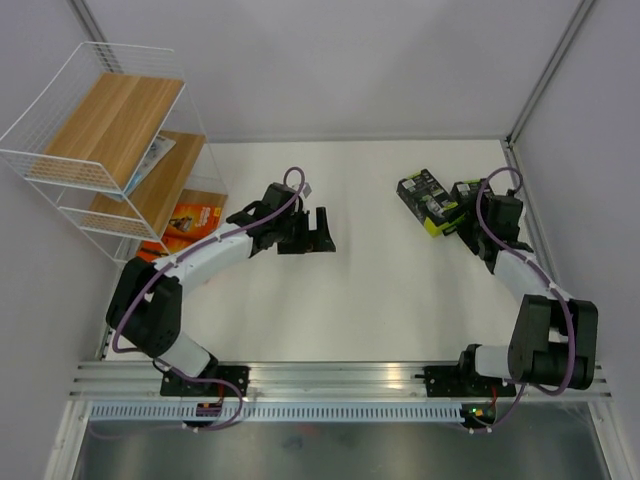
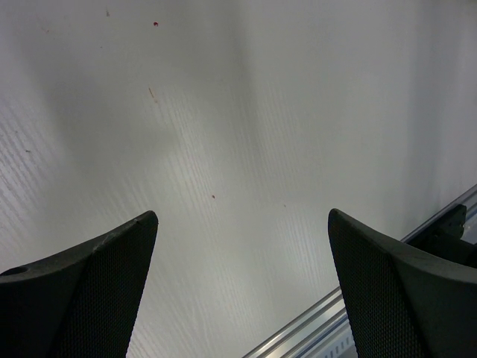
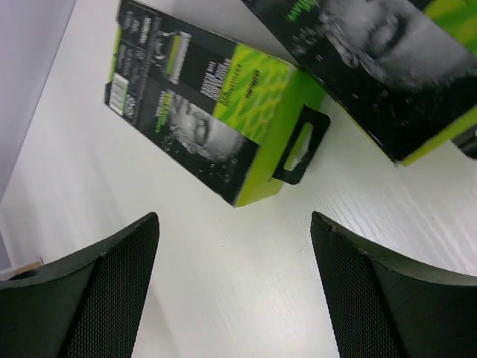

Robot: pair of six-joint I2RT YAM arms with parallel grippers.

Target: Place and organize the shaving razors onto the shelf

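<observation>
Razor boxes beside right end effector

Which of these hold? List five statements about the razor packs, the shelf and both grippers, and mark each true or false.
1. Both black boxes lie on the table, not on the shelf. True.
2. The left gripper is shut on an orange box. False: it is open over bare table and holds nothing.
3. The white-blue pack lies on the shelf's middle board. True.
4. The right gripper grips a black box. False: it is open, and the boxes lie just beyond its fingers.
5. The orange packaging sits on the top board. False: it is on the bottom board.
</observation>
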